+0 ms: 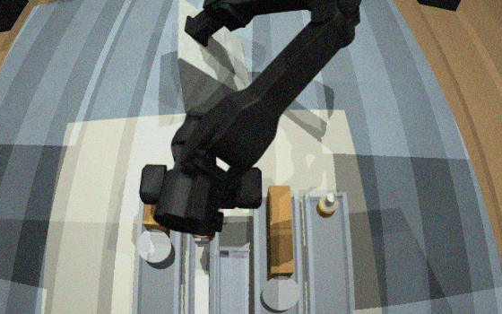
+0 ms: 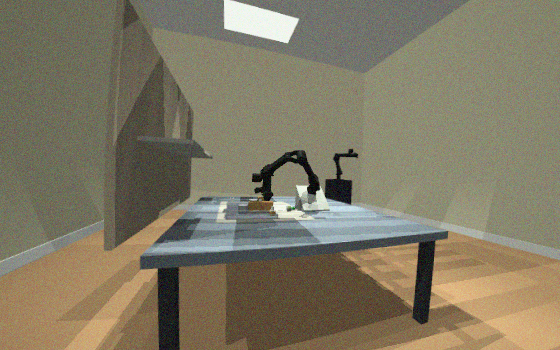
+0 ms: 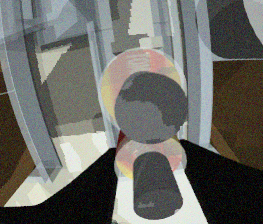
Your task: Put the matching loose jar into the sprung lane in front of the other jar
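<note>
So the gripper (image 3: 151, 192) is clamped about half-closed on the new jar (image 3: 156, 183), a pale pinkish one with a dark grey lid, which you can see pinched between the black fingers in the wrist view. Right ahead of it, pretty much touching as far as I can tell, stands the matching old jar (image 3: 150, 106), same lid, same pale body, sitting in the narrow lane (image 3: 196, 63) that runs away from the gripper between two grey rails. From the top the gripper body hides both jars, with just a sliver of red peeking out under it. Off to either side of the gripper are the other lanes: brown boxes (image 1: 280, 229), grey round lids (image 1: 153, 246), and a small yellow bottle (image 1: 327, 204) farther to one side. My read is this is the insertion step, with the new jar at the lane mouth, starting to lean on the old one. Next move probably needs a slow, straight push along the lane, keeping the jar upright, until it clears the front stop, then lower and release gently. I can't make out the pusher plate or the stop.
</note>
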